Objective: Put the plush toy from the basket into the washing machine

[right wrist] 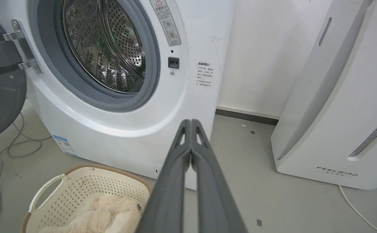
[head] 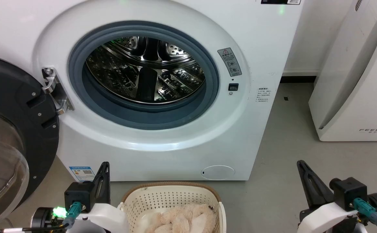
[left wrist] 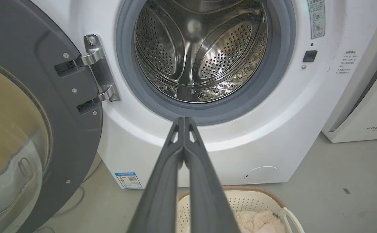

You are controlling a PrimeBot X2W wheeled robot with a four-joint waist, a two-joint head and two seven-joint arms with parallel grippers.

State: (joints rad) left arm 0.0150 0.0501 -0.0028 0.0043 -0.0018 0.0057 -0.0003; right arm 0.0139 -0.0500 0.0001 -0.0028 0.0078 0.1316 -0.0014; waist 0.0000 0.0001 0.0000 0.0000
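Closest to the cam, both arms are hanging low w/ nothing in them. The left gripper [left wrist: 184, 121] is pinched right together at the tips and the right gripper [right wrist: 191, 123] is doing the same, so both are narrow and empty. Between them the basket [head: 170, 185] is sitting just in front of the washing machine [head: 162, 158]. The plush toy [head: 182, 220] is lying slumped inside it, cream fur bunched at the bottom. Neither gripper is touching the toy or the basket.

Progress-wise, imo nothing is actually done yet, things are just looking ready. The door [head: 13, 106] is hanging wide open on the robot's left, and the drum [head: 146, 74] behind the grey door ring [head: 149, 119] is looking empty afaict. Everything's left to do: reach down, grab the toy, lift it out, push it into the drum, let go.

Writing: a blue label [head: 81, 173] w/ a QR code is sitting at the washer's lower left corner. A grey warning sticker [head: 229, 61] w/ a triangle is sitting right of the door ring, w/ a small text block [head: 263, 94] lower right of it. All of that is too small to read. Further right, the white appliance [head: 353, 97] is showing lettering that's reading like FEELBIRD in the right wrist view.
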